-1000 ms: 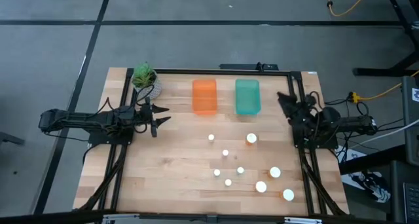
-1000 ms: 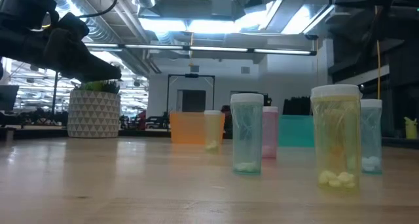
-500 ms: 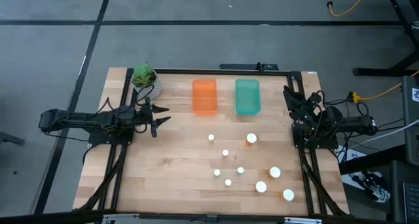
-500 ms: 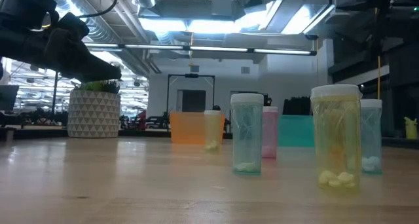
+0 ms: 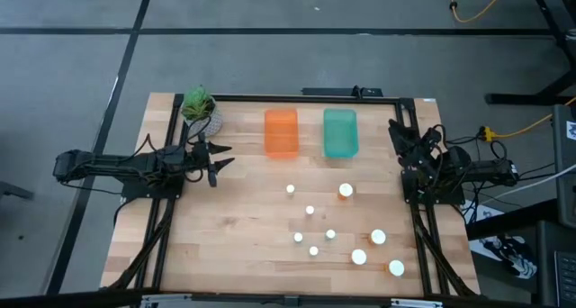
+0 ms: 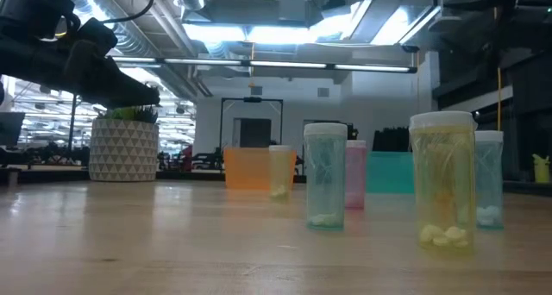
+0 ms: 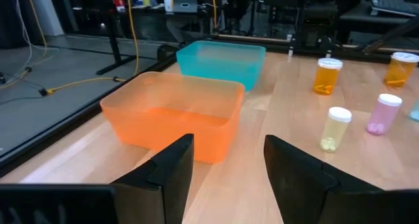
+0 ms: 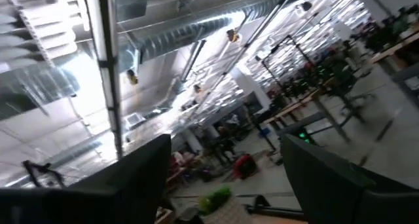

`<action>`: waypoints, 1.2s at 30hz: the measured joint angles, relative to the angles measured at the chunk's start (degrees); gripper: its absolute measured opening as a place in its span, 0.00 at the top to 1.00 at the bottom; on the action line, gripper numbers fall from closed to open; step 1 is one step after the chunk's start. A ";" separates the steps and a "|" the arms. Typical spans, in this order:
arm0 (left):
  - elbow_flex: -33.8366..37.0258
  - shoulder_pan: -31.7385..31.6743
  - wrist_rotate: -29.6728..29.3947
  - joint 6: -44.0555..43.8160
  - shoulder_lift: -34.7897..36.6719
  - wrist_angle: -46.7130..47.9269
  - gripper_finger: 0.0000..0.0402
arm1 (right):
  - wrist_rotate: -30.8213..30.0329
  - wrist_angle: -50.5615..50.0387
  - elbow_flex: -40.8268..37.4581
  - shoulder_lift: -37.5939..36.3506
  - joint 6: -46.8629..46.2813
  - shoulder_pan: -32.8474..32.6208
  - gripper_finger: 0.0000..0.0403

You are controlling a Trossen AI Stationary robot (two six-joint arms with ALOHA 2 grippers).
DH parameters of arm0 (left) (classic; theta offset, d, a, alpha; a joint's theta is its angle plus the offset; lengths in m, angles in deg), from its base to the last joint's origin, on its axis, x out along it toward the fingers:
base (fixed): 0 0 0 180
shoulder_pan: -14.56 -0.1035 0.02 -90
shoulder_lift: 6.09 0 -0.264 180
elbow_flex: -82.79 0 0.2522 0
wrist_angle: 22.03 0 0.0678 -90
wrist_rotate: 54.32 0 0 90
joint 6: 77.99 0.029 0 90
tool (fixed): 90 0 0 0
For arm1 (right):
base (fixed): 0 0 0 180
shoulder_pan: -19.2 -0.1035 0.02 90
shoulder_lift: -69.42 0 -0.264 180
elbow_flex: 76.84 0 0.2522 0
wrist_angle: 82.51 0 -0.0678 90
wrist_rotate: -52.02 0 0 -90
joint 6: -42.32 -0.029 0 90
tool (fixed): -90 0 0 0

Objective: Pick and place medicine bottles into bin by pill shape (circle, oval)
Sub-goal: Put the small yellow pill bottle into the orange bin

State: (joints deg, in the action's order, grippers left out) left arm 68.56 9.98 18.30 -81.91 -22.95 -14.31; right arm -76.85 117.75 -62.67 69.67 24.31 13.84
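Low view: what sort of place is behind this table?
Likely a large lab or workshop: exposed ceiling ducts, strip lights, and a wooden table in a black frame holding two robot arms.

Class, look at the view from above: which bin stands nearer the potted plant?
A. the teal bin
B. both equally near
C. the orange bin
C: the orange bin sits between the potted plant and the teal bin.

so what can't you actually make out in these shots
- Pill shape: high view shows only the bottles' white caps; too small.
- Low view: a pink bottle is partly hidden behind a clear one.
- Right wrist view: tilted at the ceiling, so no table or bins.
- Right gripper: fingers lost against the dark arm.
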 joint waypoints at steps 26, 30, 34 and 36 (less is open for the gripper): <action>-0.02 0.00 -1.70 -22.74 0.02 -36.36 0.55 | 4.99 -54.00 46.55 35.20 -6.48 -0.02 0.28; -0.01 -0.01 -5.05 -30.18 -0.01 -33.10 0.55 | 4.91 -62.45 51.98 40.43 -7.45 0.02 0.28; -0.02 -0.02 -7.04 -38.14 -2.11 -28.55 0.55 | 5.24 -63.30 52.89 44.54 -9.34 0.02 0.28; -0.73 0.07 -7.05 -39.01 -4.42 -28.85 0.55 | 6.12 -63.32 52.89 46.31 -10.48 0.19 0.28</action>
State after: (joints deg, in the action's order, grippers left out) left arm 67.83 10.05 11.25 -120.92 -27.37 -43.16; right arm -70.73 54.43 -9.78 115.98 13.83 14.03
